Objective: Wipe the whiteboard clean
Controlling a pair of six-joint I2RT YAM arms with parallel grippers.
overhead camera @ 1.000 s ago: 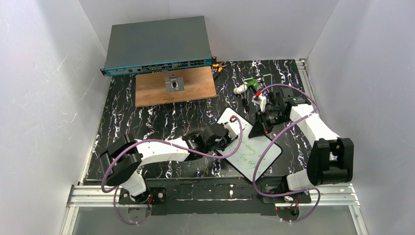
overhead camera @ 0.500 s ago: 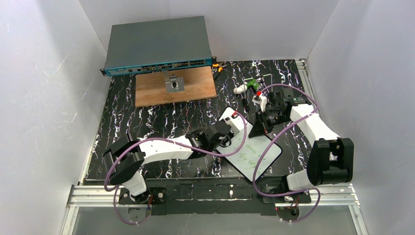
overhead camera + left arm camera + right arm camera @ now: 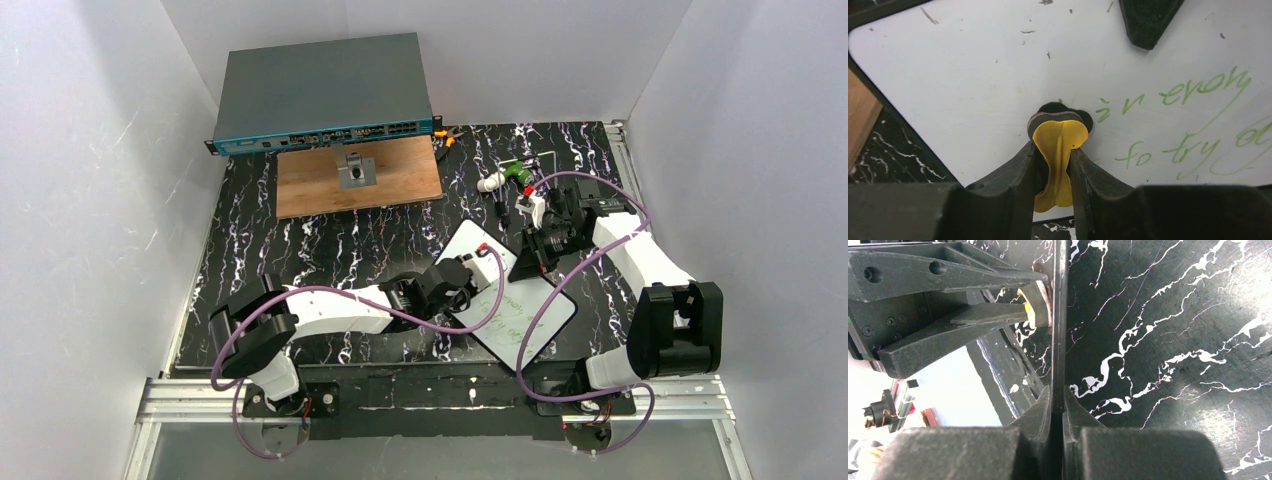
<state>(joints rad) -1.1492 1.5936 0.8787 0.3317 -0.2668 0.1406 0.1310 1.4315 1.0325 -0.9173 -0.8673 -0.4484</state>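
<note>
Left gripper (image 3: 1053, 152) clamped on yellow eraser (image 3: 1060, 132), its dark pad pressed to whiteboard (image 3: 963, 75) beside green writing (image 3: 1198, 90). Right gripper (image 3: 1058, 395) fully closed, pinching whiteboard rim. Whiteboard on marbled table (image 3: 330, 240), between my arms.

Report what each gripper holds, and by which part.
Left gripper: yellow eraser, pinched by its yellow body. Right gripper: the whiteboard, clamped by its edge.

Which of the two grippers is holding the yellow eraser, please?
The left gripper; it pinches the yellow eraser, while the right gripper clamps the whiteboard edge.
</note>
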